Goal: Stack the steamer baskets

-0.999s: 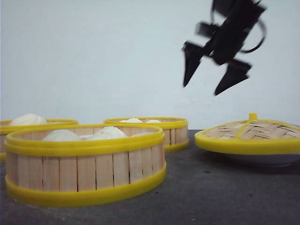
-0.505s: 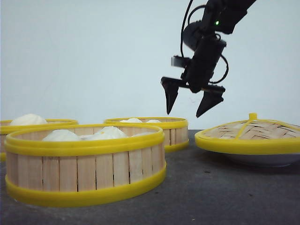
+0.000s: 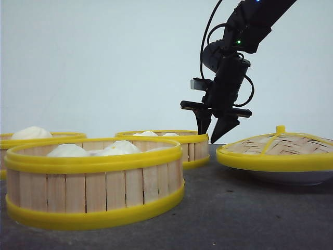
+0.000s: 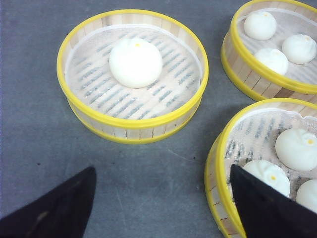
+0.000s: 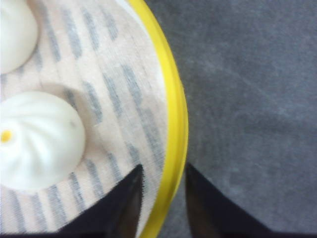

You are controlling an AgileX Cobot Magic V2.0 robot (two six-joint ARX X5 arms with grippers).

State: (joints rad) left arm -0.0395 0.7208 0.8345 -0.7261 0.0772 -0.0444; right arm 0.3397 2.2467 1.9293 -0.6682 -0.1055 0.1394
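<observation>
Since a second ago the right gripper [image 3: 213, 130] has dropped from high over the surface to the far basket [image 3: 165, 147], and its fingers have drawn closer. Now one finger sits inside the yellow rim [image 5: 174, 134], the other outside, right side of that basket. Fingers narrowed around the rim, but can't tell if they actually pinch it; gaps show in the right wrist view.

Far basket holds white buns [image 5: 37, 139] on a striped cloth liner. Near basket [image 3: 93, 179] sits front left, also with buns, just in front of the far one, slightly apart. Third basket [image 3: 39, 139] is at the far left edge, partly cut off, behind the near one, one bun [image 4: 135, 62] in it per left wrist view. None stacked yet; all three on the grey surface [image 3: 234, 219].

Left gripper [image 4: 163, 203] hangs above the surface between the baskets, fingers spread wide, holding nothing.

Woven lid [image 3: 276, 151] with yellow rim rests on a white plate [image 3: 291, 178] at right, just beside the right gripper, not touching.
</observation>
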